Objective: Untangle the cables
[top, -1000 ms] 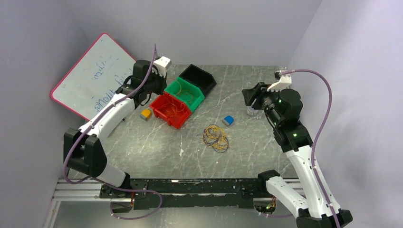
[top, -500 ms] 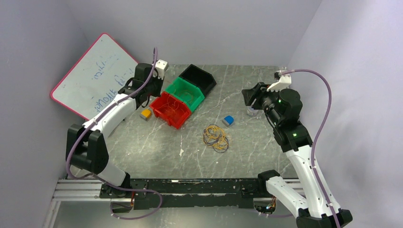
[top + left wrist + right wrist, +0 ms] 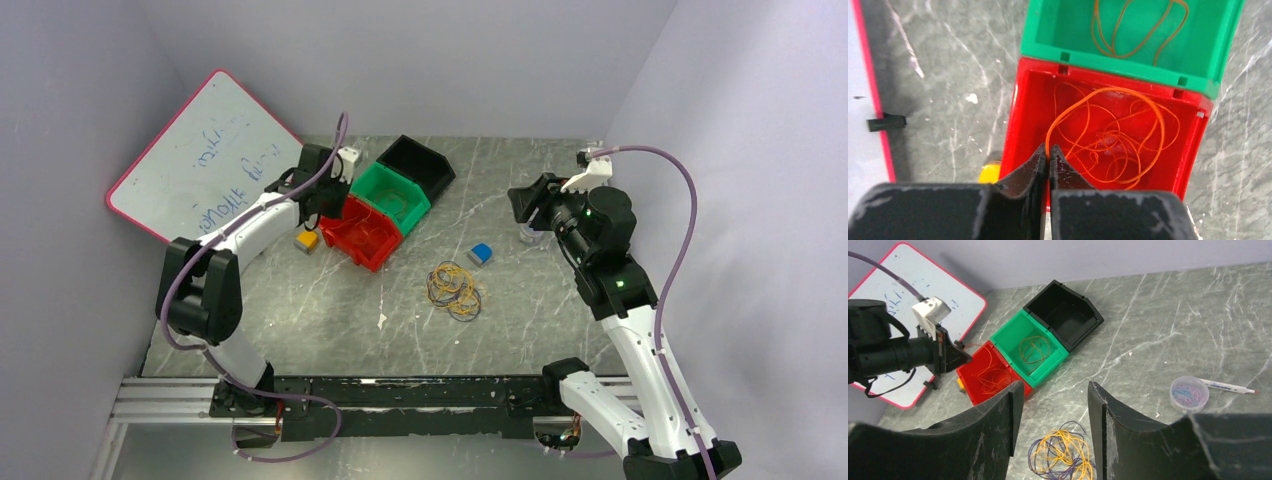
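My left gripper [image 3: 1049, 152] is shut on a strand of an orange cable [image 3: 1108, 135] that lies coiled in the red bin [image 3: 1010, 120]. In the top view the left gripper [image 3: 335, 197] hangs over the red bin's [image 3: 372, 262] left rim. A second orange cable [image 3: 1135, 30] lies in the green bin [image 3: 1118, 67]. A clump of yellow and dark purple cables [image 3: 453, 290] lies tangled on the table; it also shows in the right wrist view [image 3: 1063, 452]. My right gripper [image 3: 1055, 390] is open and empty, held high at the right [image 3: 527, 203].
A black bin [image 3: 415, 165] stands behind the green bin [image 3: 412, 215]. A whiteboard [image 3: 200, 160] leans at the far left. A yellow block [image 3: 307, 241] lies beside the red bin, a blue block [image 3: 480, 254] mid-table. A clear tub of paper clips [image 3: 1189, 392] and a marker [image 3: 1228, 386] lie at the right.
My left arm has moved down, bringing its gripper to the red bin's left rim. The right arm and the cable clump have not moved.
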Tool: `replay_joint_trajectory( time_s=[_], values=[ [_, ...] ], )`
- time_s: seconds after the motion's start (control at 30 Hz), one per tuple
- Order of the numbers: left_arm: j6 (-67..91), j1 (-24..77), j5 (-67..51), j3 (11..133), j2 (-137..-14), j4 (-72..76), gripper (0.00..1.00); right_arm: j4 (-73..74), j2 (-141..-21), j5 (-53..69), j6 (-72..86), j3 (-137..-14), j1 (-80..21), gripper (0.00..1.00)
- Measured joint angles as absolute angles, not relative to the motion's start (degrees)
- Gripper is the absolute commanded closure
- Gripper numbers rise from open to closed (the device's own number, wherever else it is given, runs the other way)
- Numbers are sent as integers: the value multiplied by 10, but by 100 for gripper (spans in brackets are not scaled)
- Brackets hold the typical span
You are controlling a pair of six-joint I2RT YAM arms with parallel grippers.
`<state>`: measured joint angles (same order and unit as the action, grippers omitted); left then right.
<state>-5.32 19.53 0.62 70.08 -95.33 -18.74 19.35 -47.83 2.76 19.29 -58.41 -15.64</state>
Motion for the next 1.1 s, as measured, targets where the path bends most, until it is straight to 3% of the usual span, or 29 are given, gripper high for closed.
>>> replay_joint_trajectory(
  time_s=[0.23, 0.43, 0.67, 0.93, 1.1],
  values=[
    [-62, 195, -20, 705, -994, -220, 93, 192, -479, 33, 193, -584, -157, 46],
    [-69, 195, -34, 724, -1026, -240, 87, 186, -479, 34, 193, -570, -157, 46],
    [-69, 195, -41, 759, -1051, -262, 93, 187, -481, 34, 193, -557, -157, 46],
    [-69, 197, -32, 803, -1107, -292, 91, 187, -481, 34, 193, -557, -157, 46],
    [-69, 200, -15, 803, -1111, -305, 75, 187, -481, 34, 193, -557, -157, 46]
  ],
)
